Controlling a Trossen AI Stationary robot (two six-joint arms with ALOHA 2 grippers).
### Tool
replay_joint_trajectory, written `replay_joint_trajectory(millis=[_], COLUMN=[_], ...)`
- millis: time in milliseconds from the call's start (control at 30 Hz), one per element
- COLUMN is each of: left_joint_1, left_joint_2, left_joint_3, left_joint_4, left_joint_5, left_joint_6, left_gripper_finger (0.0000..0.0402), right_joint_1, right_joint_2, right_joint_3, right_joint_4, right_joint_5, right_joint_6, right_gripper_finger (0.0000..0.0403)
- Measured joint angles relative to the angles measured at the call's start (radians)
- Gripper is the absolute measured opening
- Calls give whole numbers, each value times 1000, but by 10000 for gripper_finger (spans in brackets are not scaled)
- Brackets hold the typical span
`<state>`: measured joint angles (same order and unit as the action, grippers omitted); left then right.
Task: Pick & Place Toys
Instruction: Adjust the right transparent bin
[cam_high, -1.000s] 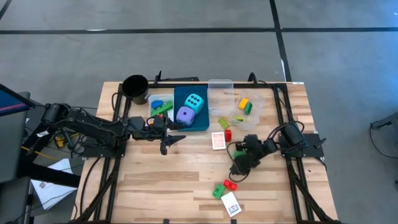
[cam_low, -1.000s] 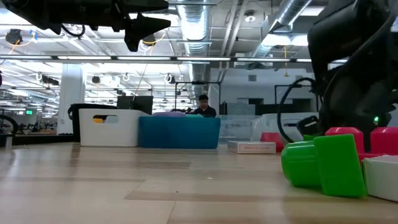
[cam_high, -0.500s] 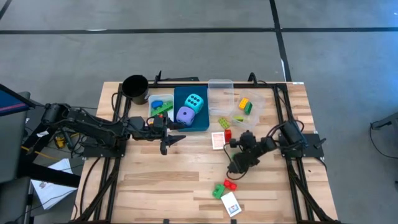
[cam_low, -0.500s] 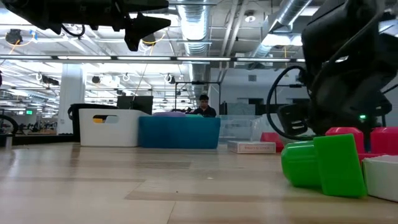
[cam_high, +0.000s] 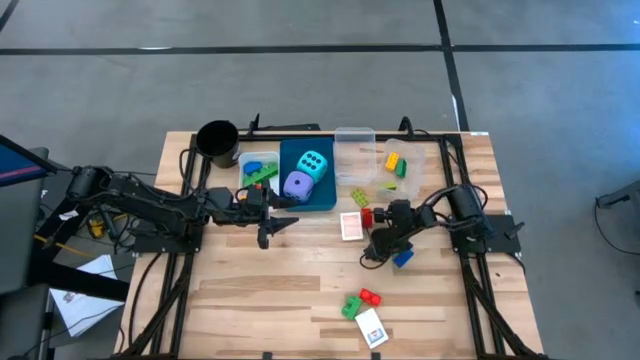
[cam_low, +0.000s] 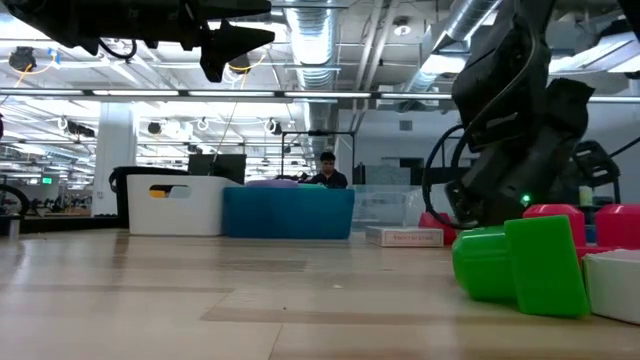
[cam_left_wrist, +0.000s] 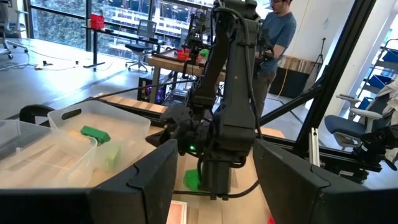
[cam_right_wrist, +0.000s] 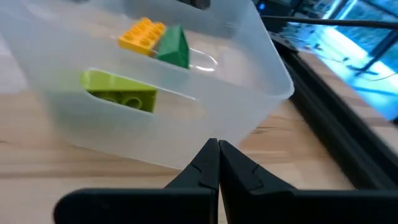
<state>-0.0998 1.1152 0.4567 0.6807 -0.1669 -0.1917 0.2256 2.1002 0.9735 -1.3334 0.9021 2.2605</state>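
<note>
My right gripper (cam_right_wrist: 217, 158) is shut and empty. It stands over the table's right middle and points at the clear bin (cam_right_wrist: 186, 93), which holds yellow, green and lime bricks. A blue brick (cam_high: 403, 258) lies flat on the table beside the right arm. A red brick (cam_high: 366, 215) and a card (cam_high: 350, 226) lie just left of that arm. My left gripper (cam_high: 278, 228) is open and empty. It is held high, just near of the blue bin (cam_high: 325, 205), which holds the cyan die (cam_high: 314, 162) and the purple die (cam_high: 297, 184).
A green brick (cam_high: 350, 306), a red brick (cam_high: 370, 296) and a card (cam_high: 370, 327) lie toward the near edge. A white bin (cam_high: 243, 176) and a black cup (cam_high: 217, 142) stand at the far left. Bare wood shows at the near left. A person stands beyond the table.
My right arm has swung toward the table's far edge and a little left, toward the clear bin. A blue brick that did not show before now lies on the table beside it.
</note>
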Motion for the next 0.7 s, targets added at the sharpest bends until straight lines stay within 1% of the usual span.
replay_joint_trajectory(millis=[100,333,500,700], left_joint_1=[0,0,0,0], left_joint_2=[0,0,0,0], left_joint_3=[0,0,0,0], left_joint_4=[0,0,0,0], left_joint_5=[0,0,0,0], left_joint_6=[0,0,0,0], left_gripper_finger=[204,204,204,204], right_joint_1=[-13,-12,-14,-58], right_joint_2=[0,0,0,0], right_joint_3=[-13,-59,-78,-79], right_joint_4=[-7,-32,-34,-32], right_joint_5=[-30,-60,-33,-6], right_joint_6=[-40,-22,-14,-46], right_gripper_finger=[0,0,0,0])
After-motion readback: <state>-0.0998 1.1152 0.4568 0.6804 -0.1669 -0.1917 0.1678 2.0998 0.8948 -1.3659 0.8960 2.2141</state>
